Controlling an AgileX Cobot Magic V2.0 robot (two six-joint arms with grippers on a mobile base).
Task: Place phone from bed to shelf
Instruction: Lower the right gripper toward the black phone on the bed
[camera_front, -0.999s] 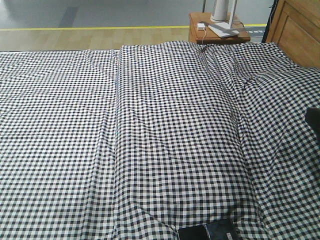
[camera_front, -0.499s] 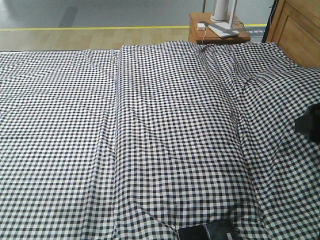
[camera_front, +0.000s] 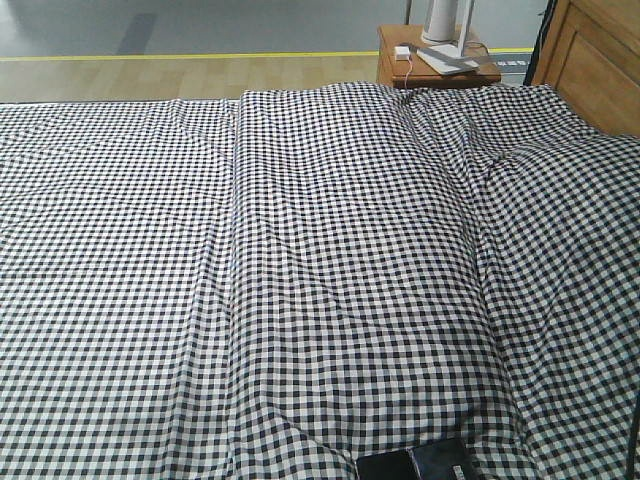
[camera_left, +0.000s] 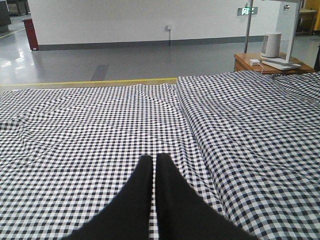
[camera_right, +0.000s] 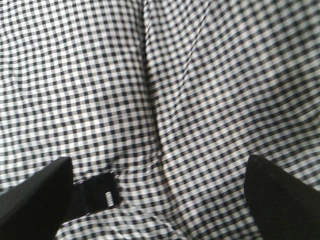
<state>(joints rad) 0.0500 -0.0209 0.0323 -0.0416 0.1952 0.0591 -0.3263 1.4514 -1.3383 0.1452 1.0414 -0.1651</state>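
Checked bed (camera_front: 300, 250), phone (camera_right: 95, 194) beside spread right pincer (camera_right: 159, 167) in wrist view, left pincer (camera_left: 155, 161) pressed together

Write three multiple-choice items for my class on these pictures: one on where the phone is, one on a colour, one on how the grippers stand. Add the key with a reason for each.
1. Where is the phone in the front view?
A. On a chair.
B. On the bed, at the picture's bottom edge.
C. Under a pillow.

2. What colours is the bed?
A. Plain blue.
B. Red stripes.
C. Black-and-white check.

3. How do the left gripper and the right gripper stand?
A. Left shut, right open.
B. Both open.
C. Both shut on the phone.

Key:
1 B, the black slab lies on the check at the bottom edge.
2 C, the check fills every view.
3 A, the left fingers touch each other, while the right fingers stand wide apart with nothing between them.
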